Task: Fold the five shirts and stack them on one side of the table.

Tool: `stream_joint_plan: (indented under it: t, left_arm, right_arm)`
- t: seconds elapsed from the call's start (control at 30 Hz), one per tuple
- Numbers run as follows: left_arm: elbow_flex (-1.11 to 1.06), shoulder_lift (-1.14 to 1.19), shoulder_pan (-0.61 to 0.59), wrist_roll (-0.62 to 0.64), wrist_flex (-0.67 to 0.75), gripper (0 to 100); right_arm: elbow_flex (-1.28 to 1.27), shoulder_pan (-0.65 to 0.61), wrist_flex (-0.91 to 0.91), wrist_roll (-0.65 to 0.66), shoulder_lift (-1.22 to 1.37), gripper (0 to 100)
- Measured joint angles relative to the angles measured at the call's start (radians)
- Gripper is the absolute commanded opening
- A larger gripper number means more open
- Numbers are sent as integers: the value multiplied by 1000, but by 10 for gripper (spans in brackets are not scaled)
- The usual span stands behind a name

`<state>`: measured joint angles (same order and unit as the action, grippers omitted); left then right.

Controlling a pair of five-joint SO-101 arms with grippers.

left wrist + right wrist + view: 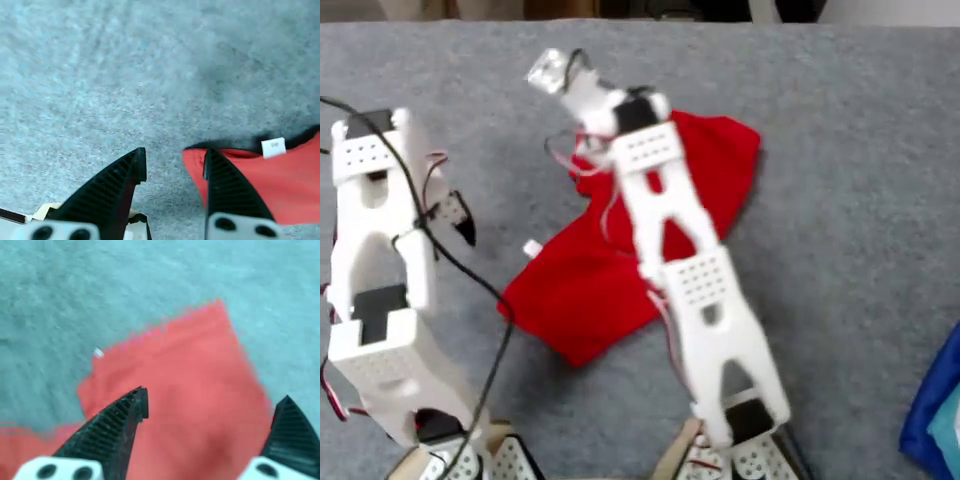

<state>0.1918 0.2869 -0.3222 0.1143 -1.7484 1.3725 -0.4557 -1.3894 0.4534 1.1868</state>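
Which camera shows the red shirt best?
The high view: the red shirt shows nearly whole, the right arm crossing it. Right wrist view: one broad stretch. Left wrist view: a corner with its white tag.

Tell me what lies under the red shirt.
The red shirt lies on the grey table; anything else beneath is covered. The right arm extends over it.
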Motion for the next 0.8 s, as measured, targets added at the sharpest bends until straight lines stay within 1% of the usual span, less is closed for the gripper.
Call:
stream_joint_plan:
  t: [0.17, 0.23, 0.57, 0.7, 0.8]
  left_arm:
    - [0, 0, -29, 0, 0, 199]
    - [0, 0, -29, 0, 0, 199]
    - [0, 0, -31, 0, 0, 199]
    - [0, 0, -31, 0, 0, 199]
    - [0, 0, -31, 0, 0, 199]
  right_arm:
    - [-20, -20, 114, -25, 89, 380]
    - [-20, -20, 124, -25, 101, 352]
    - [-20, -20, 118, -25, 107, 7]
    - [-6, -20, 61, -25, 107, 7]
    - [75, -20, -5, -25, 107, 6]
